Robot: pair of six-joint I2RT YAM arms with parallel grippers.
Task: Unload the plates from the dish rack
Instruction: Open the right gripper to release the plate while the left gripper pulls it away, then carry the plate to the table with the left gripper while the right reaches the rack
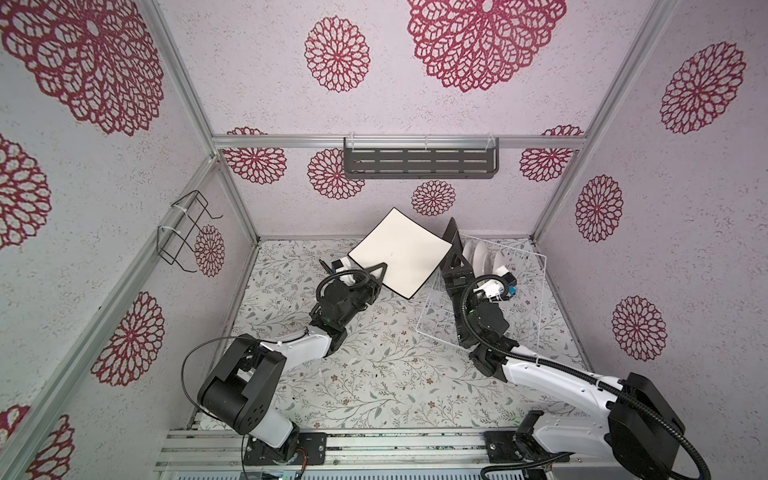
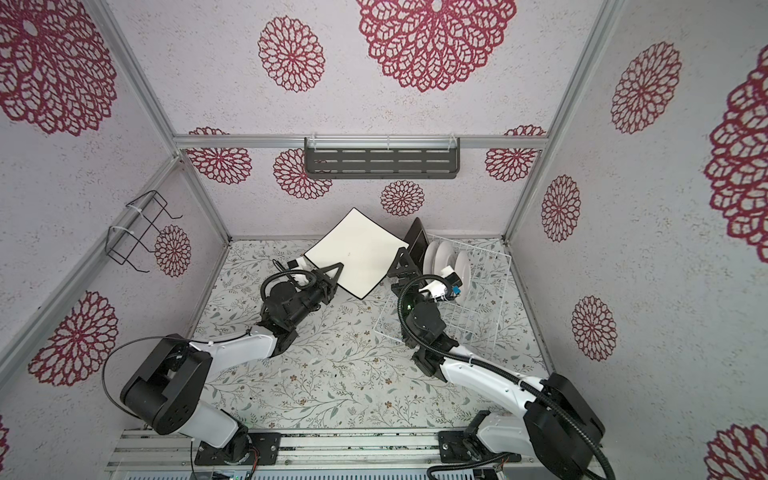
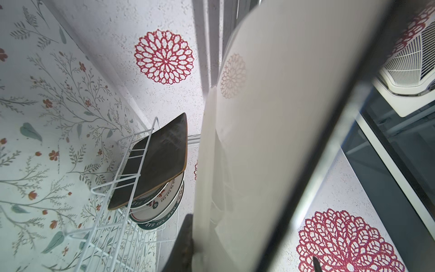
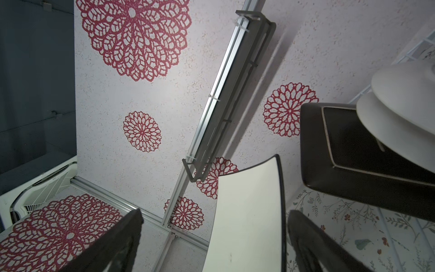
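A square white plate (image 1: 399,253) (image 2: 353,253) with a dark edge hangs tilted above the table, left of the dish rack (image 1: 544,259) (image 2: 509,259). My left gripper (image 1: 380,269) (image 2: 334,269) (image 3: 235,259) is shut on its lower left edge. My right gripper (image 1: 451,266) (image 2: 399,266) (image 4: 215,216) stands open at the plate's right corner (image 4: 249,212), and the plate edge passes between its jaws without touching them. A square black plate (image 1: 451,230) (image 3: 160,160) (image 4: 341,141) and round white plates (image 1: 482,257) (image 3: 160,207) (image 4: 400,94) stand upright in the rack's far left end.
A dark grey slotted shelf (image 1: 419,162) hangs on the back wall. A small black wire holder (image 1: 187,232) is fixed to the left wall. The floral table top (image 1: 374,374) spreads between the two arms.
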